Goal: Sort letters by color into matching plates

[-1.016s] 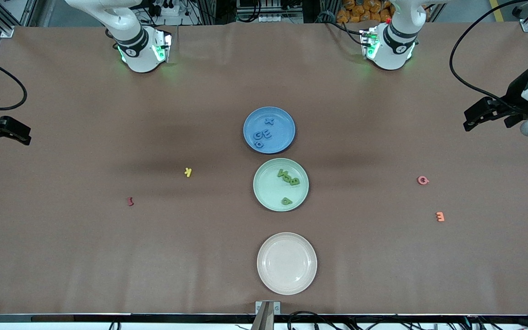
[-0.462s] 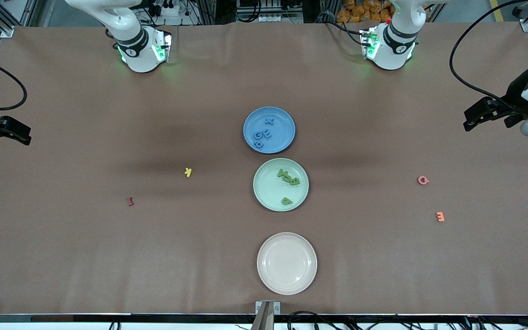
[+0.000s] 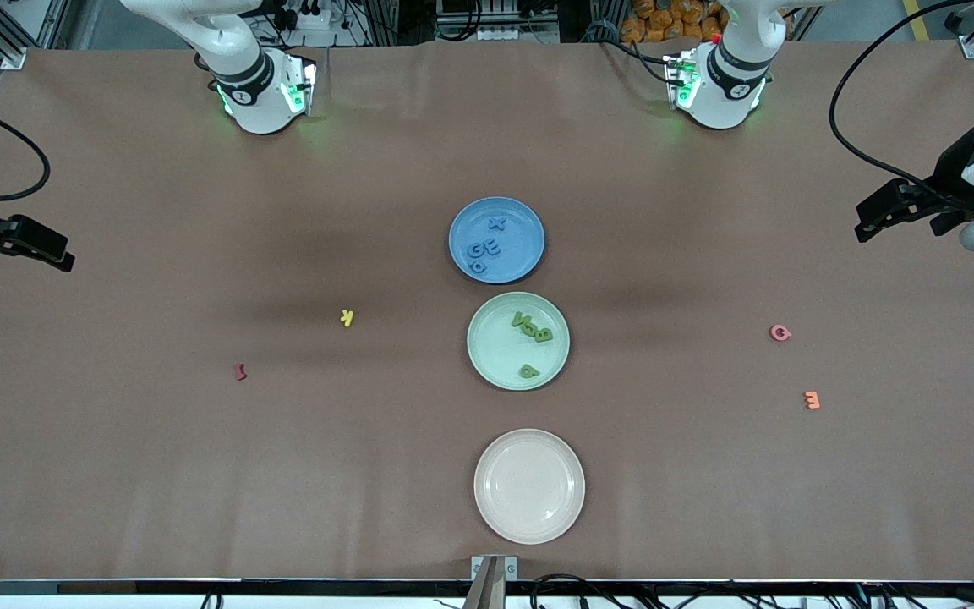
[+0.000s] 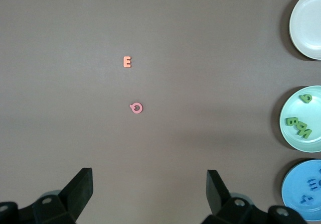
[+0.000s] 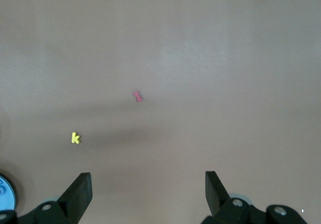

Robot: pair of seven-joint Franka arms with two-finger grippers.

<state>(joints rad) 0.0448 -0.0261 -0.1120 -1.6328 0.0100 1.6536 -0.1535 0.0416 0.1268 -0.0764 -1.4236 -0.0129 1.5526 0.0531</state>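
White arm bases are glowing green at their rings, black cables are trailing, and black gripper fingers are showing screws.

Open right pincer over yellow letter, dark red letter

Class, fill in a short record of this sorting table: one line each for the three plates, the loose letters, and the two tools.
blue plate: four blue letters in it
green plate: four green letters in it
cream plate: holds nothing; nearest the front camera
toward right arm's end: yellow letter, dark red letter, on the table
toward left arm's end: pink letter, orange letter, on the table
left tool: open, above the table's left-arm end
right tool: open, above the right-arm end
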